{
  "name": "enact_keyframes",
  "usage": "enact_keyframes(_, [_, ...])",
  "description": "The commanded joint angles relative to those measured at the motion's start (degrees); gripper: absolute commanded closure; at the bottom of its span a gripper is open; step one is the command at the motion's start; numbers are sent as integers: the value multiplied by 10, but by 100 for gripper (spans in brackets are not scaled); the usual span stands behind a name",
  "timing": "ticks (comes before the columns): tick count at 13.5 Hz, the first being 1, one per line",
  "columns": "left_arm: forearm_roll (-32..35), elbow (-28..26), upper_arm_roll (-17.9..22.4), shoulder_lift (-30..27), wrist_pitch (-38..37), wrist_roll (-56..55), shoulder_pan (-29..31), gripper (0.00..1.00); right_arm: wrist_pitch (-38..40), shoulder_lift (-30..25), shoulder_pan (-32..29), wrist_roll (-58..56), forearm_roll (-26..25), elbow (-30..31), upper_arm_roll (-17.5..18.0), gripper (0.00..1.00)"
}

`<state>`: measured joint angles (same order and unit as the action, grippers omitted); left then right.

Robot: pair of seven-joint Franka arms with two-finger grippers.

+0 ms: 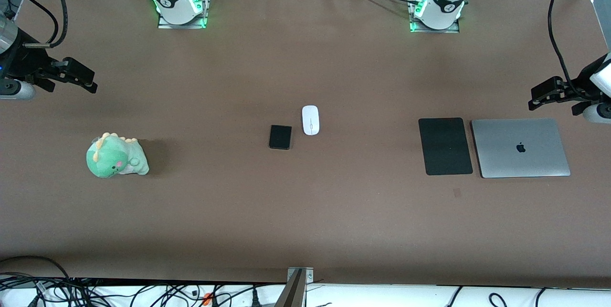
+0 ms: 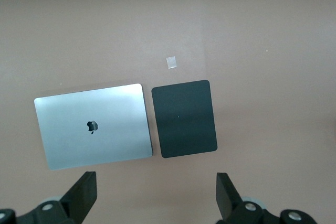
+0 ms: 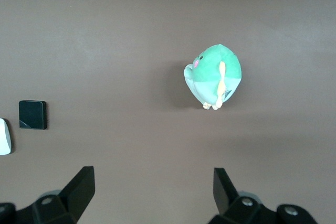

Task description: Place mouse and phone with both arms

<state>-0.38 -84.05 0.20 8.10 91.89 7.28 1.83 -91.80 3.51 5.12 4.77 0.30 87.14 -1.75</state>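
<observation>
The white mouse (image 1: 310, 120) lies at the middle of the table. The small black phone (image 1: 280, 137) lies beside it, a little nearer the front camera and toward the right arm's end. Both also show at the edge of the right wrist view, the phone (image 3: 32, 114) and the mouse (image 3: 4, 136). My left gripper (image 1: 537, 98) is open and empty, up in the air over the left arm's end of the table. My right gripper (image 1: 88, 82) is open and empty, up over the right arm's end. In the wrist views the left gripper (image 2: 156, 192) and the right gripper (image 3: 154, 190) hold nothing.
A flat black mouse pad (image 1: 445, 146) and a closed silver laptop (image 1: 520, 147) lie side by side at the left arm's end. A green plush dinosaur (image 1: 116, 156) sits at the right arm's end. A small bit of tape (image 2: 171, 62) lies near the pad.
</observation>
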Motion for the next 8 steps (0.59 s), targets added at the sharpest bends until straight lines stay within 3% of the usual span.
enact_keyframes(1, [11, 18, -2, 9, -13, 10, -3, 0, 6, -5, -4, -5, 1, -3, 7, 0])
enact_keyframes(8, [10, 14, -1, 9, -16, 11, -2, 0, 13, -7, -4, -5, 1, -2, 7, 0])
